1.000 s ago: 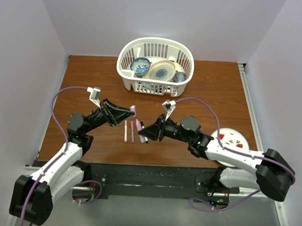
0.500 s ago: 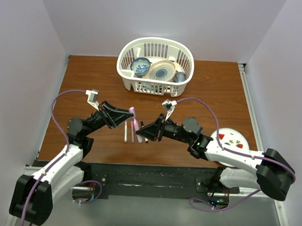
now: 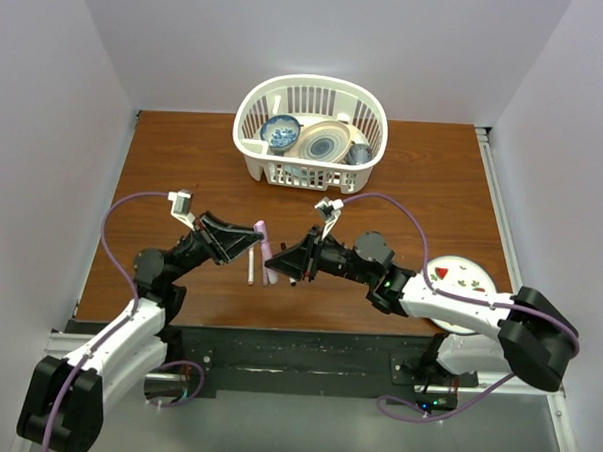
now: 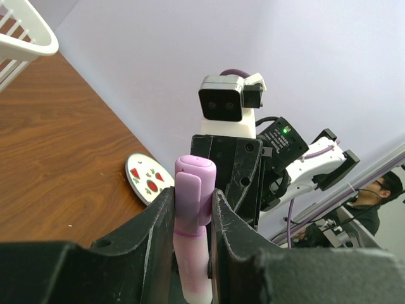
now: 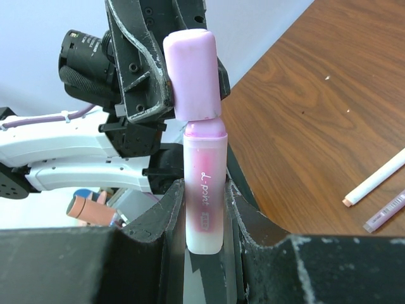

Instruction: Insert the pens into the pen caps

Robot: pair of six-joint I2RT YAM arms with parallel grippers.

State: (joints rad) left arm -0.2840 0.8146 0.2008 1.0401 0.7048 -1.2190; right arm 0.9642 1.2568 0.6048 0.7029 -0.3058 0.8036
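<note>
Both grippers hold the lilac-pink highlighter point(image 5: 204, 190) in the air between them. My right gripper point(image 5: 204, 193) is shut on its pale barrel. My left gripper point(image 4: 193, 196) is shut on the lilac pen cap point(image 4: 193, 183), which sits over the highlighter's tip point(image 5: 193, 73). A narrow collar shows between cap and barrel. From above, the left gripper point(image 3: 253, 231) and right gripper point(image 3: 280, 266) meet nose to nose over the table, with the highlighter point(image 3: 266, 245) bridging them. A white pen point(image 3: 250, 268) and a lilac-tinted pen point(image 3: 263, 275) lie on the table just below.
A white basket point(image 3: 248, 124) holding bowls stands at the back centre. A small plate with watermelon prints point(image 3: 467, 278) lies at the right, beside the right arm. The white pen point(image 5: 376, 183) and a lilac-tinted pen point(image 5: 386, 212) lie on the wood near the right gripper.
The two grippers have drawn together. The left one brought the cap down, and it now sits over the end of the highlighter held by the right one.
</note>
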